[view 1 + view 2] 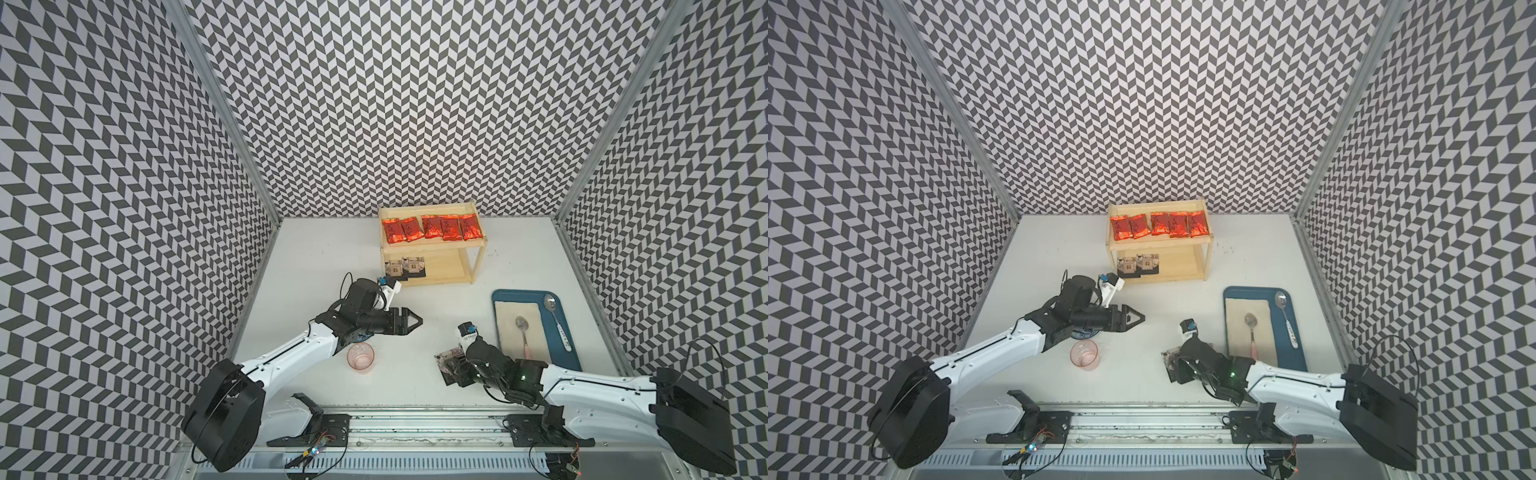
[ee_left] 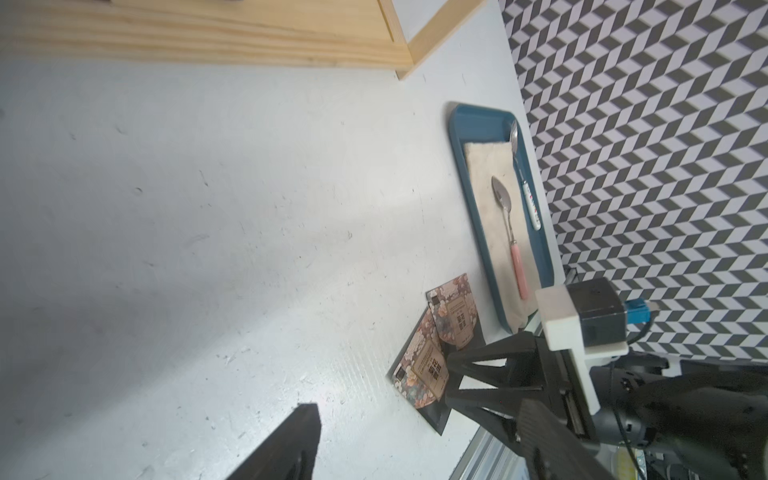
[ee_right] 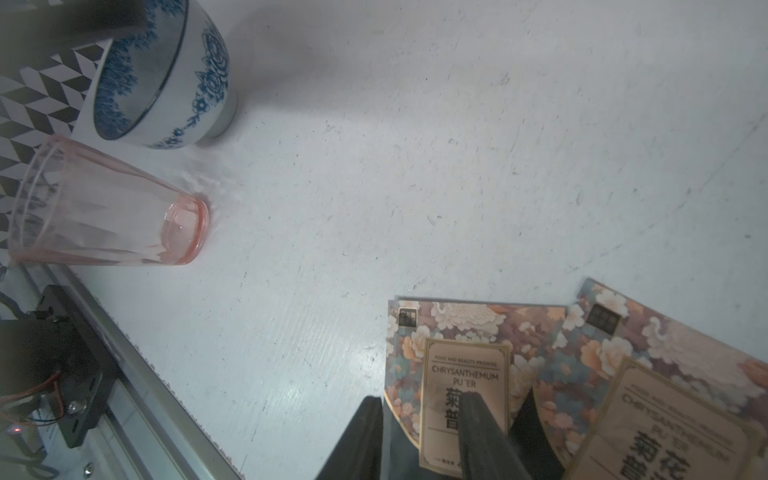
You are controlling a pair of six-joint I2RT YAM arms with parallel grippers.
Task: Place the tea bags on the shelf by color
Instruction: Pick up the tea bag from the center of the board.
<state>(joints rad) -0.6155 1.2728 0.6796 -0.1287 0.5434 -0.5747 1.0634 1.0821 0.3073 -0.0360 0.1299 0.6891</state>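
Note:
The pale wood shelf point(image 1: 434, 250) stands at the back of the table. Several red tea bags point(image 1: 432, 227) lie in a row on its top board. Two black tea bags point(image 1: 405, 266) sit at the left of its lower board. Two more black tea bags point(image 3: 457, 345) point(image 3: 665, 374) lie overlapping on the table to the left of the blue tray. My right gripper point(image 3: 419, 436) is down on the nearer one. Its jaws stand narrowly apart, one finger over the tan label and one outside the packet's edge. My left gripper point(image 1: 415, 322) hovers open and empty at mid-table, in front of the shelf.
A blue tray point(image 1: 503, 297) with a beige cloth and two spoons point(image 1: 523, 328) lies at the right. A pink glass cup point(image 1: 360, 358) and a blue patterned bowl point(image 3: 166, 75) stand by the left arm's forearm. The metal rail point(image 1: 415, 432) runs along the front edge.

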